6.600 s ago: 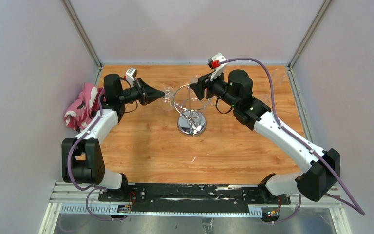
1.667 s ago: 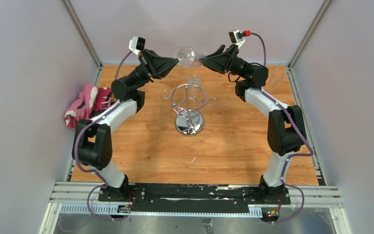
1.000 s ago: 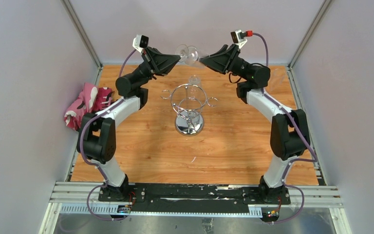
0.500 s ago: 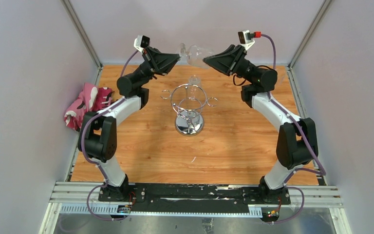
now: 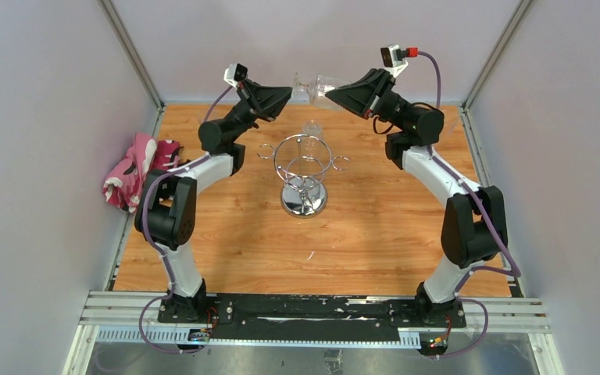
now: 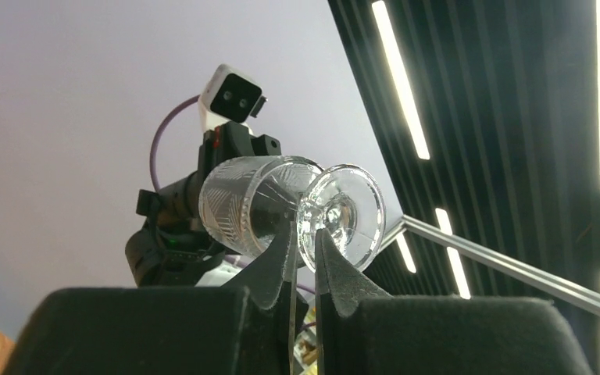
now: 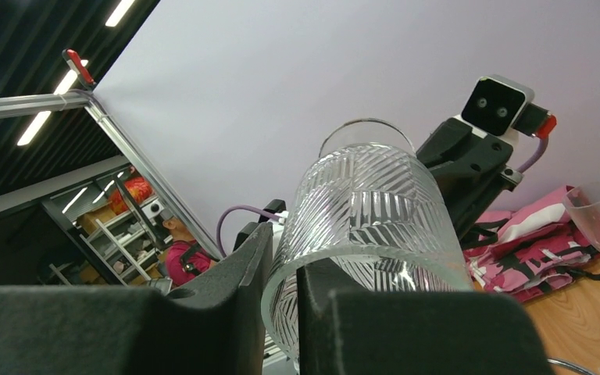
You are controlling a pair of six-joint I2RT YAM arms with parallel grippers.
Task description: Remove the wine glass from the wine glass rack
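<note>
The clear, cut-pattern wine glass (image 5: 312,83) hangs on its side high above the table, held between both raised arms. My left gripper (image 5: 290,94) is shut on the edge of its foot. My right gripper (image 5: 331,92) is shut on the bowl's wall at the rim (image 7: 359,258), with one finger inside the bowl and one outside. The chrome wine glass rack (image 5: 303,160) stands below on its mirrored dome base (image 5: 306,201), apart from the held glass.
A second clear glass (image 5: 311,130) sits at the rack's far side and shows in the right wrist view (image 7: 598,215). A pink patterned cloth (image 5: 137,168) lies at the table's left edge. Grey walls close in the left, right and back.
My right gripper has closed onto the bowl's rim. The left arm and the glass have risen and shifted slightly right. The rack has not moved.
</note>
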